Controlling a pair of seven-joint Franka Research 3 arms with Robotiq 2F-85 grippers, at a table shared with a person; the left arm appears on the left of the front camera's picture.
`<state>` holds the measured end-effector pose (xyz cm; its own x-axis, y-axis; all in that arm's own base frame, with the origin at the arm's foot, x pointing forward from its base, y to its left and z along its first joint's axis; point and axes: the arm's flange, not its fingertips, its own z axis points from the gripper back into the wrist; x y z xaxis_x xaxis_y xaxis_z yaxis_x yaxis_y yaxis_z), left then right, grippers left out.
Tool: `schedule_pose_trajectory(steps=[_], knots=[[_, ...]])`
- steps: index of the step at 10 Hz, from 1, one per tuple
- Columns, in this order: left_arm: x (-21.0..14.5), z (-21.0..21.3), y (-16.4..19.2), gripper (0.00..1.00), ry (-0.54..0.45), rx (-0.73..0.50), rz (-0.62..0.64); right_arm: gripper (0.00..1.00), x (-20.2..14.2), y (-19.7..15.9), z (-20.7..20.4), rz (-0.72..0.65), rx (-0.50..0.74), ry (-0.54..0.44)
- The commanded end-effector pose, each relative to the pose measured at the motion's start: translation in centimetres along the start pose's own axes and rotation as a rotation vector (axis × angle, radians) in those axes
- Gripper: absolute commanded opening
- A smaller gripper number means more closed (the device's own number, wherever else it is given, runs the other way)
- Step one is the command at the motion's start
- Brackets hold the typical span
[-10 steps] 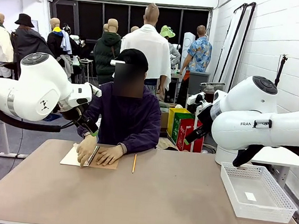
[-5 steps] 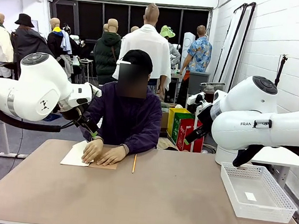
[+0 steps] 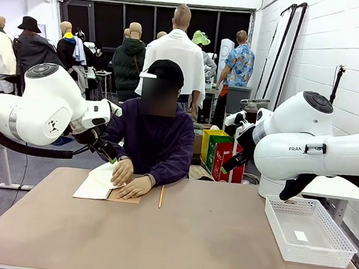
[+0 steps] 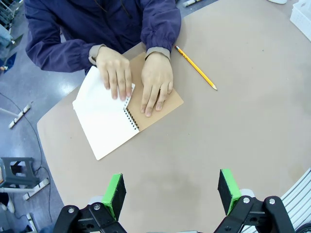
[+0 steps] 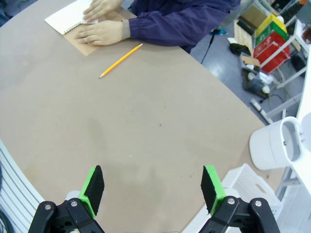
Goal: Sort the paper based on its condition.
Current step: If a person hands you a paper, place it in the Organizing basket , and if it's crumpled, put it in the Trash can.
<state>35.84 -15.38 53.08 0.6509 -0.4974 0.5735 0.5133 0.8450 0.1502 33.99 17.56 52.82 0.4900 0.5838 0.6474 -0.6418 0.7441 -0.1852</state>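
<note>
**Sorting not yet begun: paper sits in the notebook, both grippers wait empty**

We read places on the front view as a clock face laid on the table [image 3: 207,240], with 12 o'clock at the far edge, where the person sits.

We judge the task to be at its very start. The only paper [image 4: 104,124] we can make out is a white page in an open spiral notebook [image 4: 167,104] at about 10 o'clock. One of the person's hands [image 4: 115,73] presses the page near the spiral binding, where the sheet bows up a little. The other hand [image 4: 156,82] lies flat on the brown cover. A yellow pencil [image 4: 196,74] lies just beside the notebook, at its 3 o'clock. A white mesh basket [image 3: 276,231] stands at about 4 o'clock; it holds one small white slip, and we cannot tell what that is. No loose sheet lies on the table, so sorting every sheet is left to do.

The left gripper [image 4: 171,188] hangs above the table and looks down on the notebook, its jaws wide apart and holding nothing. The right gripper [image 5: 151,188] hangs over bare table, well apart from the paper, its jaws equally wide and empty.
</note>
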Motion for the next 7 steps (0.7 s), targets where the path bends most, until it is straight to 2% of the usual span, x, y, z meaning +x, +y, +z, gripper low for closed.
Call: schedule_pose_trajectory(steps=[1,7], knots=[[0.06,0.02,0.02,1.0,-0.01,0.007,-0.007,1.0,-0.03,-0.06,-0.01,0.0,0.001,0.0],[0.06,0.02,0.02,1.0,-0.01,0.007,-0.007,1.0,-0.03,-0.06,-0.01,0.0,0.001,0.0]])
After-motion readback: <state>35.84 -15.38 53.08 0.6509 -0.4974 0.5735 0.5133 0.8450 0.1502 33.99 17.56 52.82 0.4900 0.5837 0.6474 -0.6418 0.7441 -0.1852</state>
